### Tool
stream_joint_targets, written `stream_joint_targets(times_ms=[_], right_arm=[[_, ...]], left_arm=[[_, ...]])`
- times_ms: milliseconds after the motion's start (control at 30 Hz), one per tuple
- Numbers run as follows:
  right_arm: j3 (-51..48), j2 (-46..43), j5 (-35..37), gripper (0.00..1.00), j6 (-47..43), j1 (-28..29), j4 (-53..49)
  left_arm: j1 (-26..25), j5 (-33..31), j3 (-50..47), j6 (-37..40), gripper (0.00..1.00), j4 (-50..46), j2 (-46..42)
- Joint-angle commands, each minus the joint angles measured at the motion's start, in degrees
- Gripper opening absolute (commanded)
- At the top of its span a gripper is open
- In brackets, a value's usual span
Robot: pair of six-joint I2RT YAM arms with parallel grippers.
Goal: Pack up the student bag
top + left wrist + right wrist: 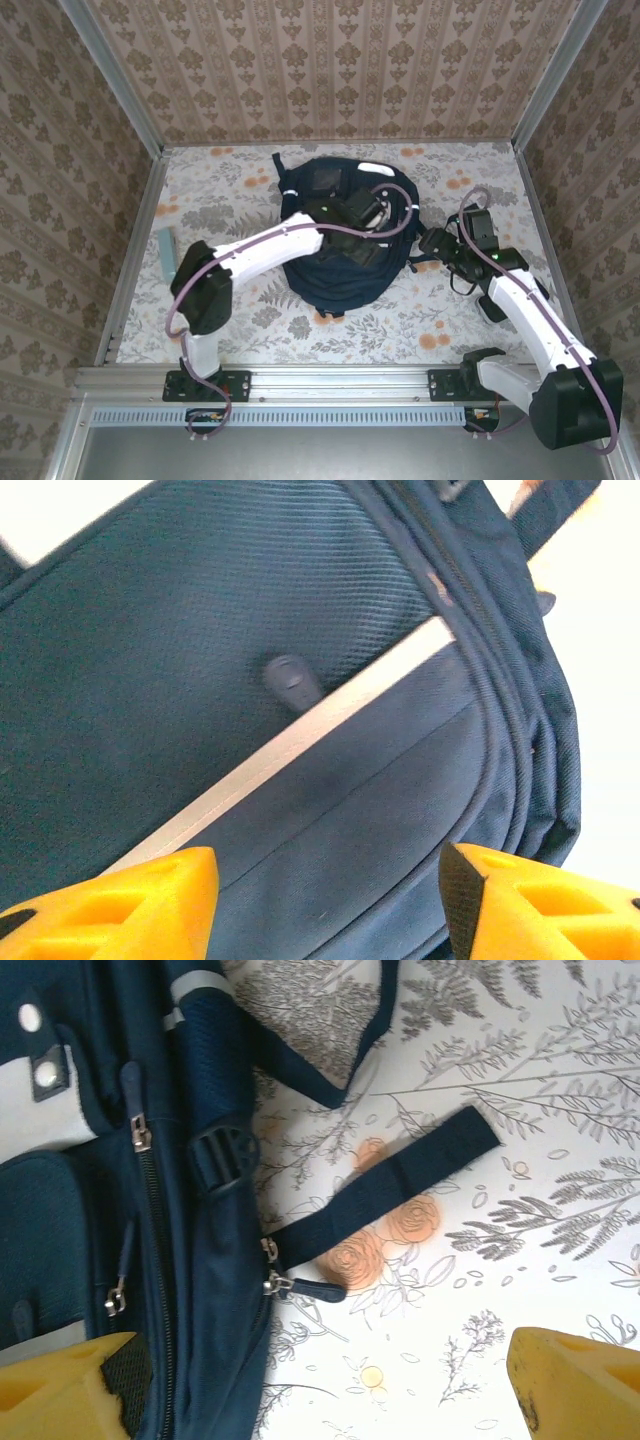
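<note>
The student bag (335, 270), a big navy backpack with white stripes, lies in the middle of the floral table. My left gripper (362, 238) hovers over its top. In the left wrist view the left gripper (330, 905) is open, its yellow fingers (130, 905) apart above navy fabric, a white stripe (300, 740) and a dark zipper pull (290, 680). My right gripper (433, 245) sits at the bag's right edge. Seen from its wrist, the right gripper (320, 1390) is wide open, with nothing in it. A zipper pull (305, 1288) and a strap (400, 1175) of the bag (90, 1260) lie on the table ahead of it.
A flat pale teal object (165, 252) lies by the left wall. Patterned walls close the table (400, 320) on the left, back and right. Bare floral cloth shows in front of the bag and to its right.
</note>
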Motion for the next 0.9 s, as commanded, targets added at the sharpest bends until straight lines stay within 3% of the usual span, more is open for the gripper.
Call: stream_joint_targets(times_ms=[0, 200, 467, 867], right_arm=[[-1.46, -1.70, -4.37, 0.93, 1.11, -2.49, -0.53], [-2.91, -2.67, -8.17, 0.93, 1.72, -6.39, 0.16], [-3.31, -1.57, -10.28, 0.93, 1.79, -7.19, 0.90], [-3.23, 1.53, -13.81, 0.92, 1.63, -7.17, 3.15]], left_arm=[[-2.16, -6.47, 5.61, 5.13, 0.62, -6.81, 3.89], [-4.18, -7.63, 12.07, 6.54, 0.63, -10.57, 10.07], [-4.63, -12.02, 14.24, 7.68, 0.65, -11.81, 13.08], [-4.85, -1.56, 9.94, 13.64, 0.74, -9.17, 10.52]])
